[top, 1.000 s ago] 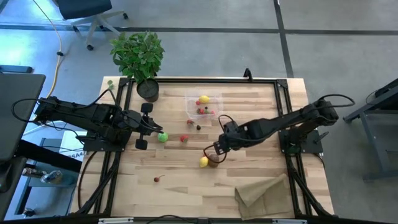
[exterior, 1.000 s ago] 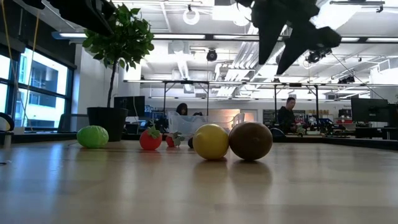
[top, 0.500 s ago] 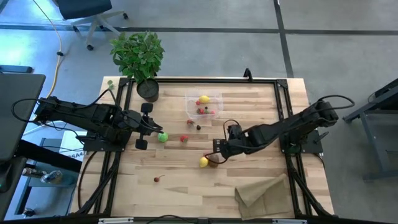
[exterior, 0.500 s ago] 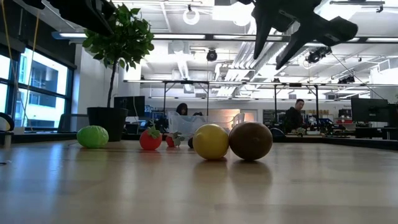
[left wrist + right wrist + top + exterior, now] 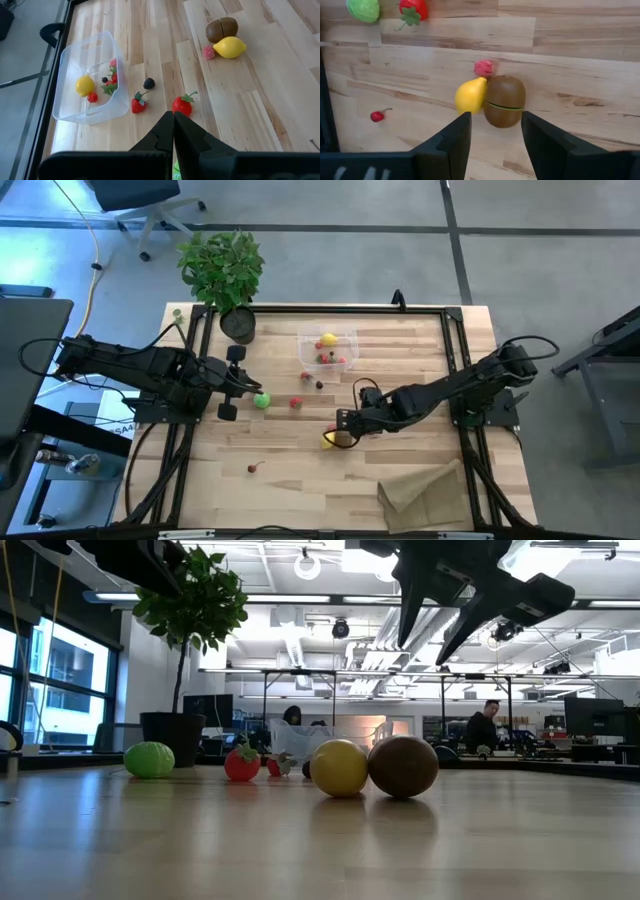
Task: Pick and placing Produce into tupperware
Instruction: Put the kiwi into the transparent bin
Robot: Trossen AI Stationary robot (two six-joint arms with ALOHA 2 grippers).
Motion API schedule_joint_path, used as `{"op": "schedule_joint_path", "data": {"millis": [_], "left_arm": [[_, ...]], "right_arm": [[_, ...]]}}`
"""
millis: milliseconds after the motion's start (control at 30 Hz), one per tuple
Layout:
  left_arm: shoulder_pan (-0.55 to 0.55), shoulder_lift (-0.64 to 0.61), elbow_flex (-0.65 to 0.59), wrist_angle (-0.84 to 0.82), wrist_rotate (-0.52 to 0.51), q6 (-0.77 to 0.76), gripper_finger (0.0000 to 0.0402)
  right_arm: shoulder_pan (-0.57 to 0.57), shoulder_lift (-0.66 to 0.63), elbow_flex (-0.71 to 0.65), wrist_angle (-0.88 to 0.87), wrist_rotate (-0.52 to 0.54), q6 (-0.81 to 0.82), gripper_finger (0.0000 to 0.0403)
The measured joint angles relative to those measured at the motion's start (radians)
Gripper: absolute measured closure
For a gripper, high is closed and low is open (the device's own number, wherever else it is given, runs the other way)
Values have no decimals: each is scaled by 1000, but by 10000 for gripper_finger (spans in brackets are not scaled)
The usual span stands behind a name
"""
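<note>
A brown kiwi (image 5: 504,101) and a yellow lemon (image 5: 471,96) lie side by side, touching, on the wooden table, with a pink raspberry (image 5: 484,67) beside them. My right gripper (image 5: 495,135) hangs open above this pair (image 5: 435,600), holding nothing. The clear tupperware (image 5: 328,348) stands at the far middle and holds another lemon (image 5: 85,85) and small red berries. A green lime (image 5: 261,401), two strawberries (image 5: 182,105) (image 5: 138,105) and a blackberry (image 5: 148,83) lie between it and my left gripper (image 5: 235,385), which waits shut at the table's left.
A potted plant (image 5: 222,270) stands at the far left corner. A tan cloth lies at the near right. A red cherry (image 5: 252,468) lies alone toward the near edge. People show in the room beyond the table.
My right gripper has moved a little toward the table's near left and sunk slightly over the kiwi and lemon, rolling about its own axis. Its fingers have stayed open. The fruits have not moved.
</note>
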Motion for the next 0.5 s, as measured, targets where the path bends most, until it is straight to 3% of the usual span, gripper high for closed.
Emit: {"op": "schedule_joint_path", "data": {"millis": [500], "left_arm": [[0,0,0,0,0,0,399]], "right_arm": [[7,70,1,54,-53,-43,237]]}}
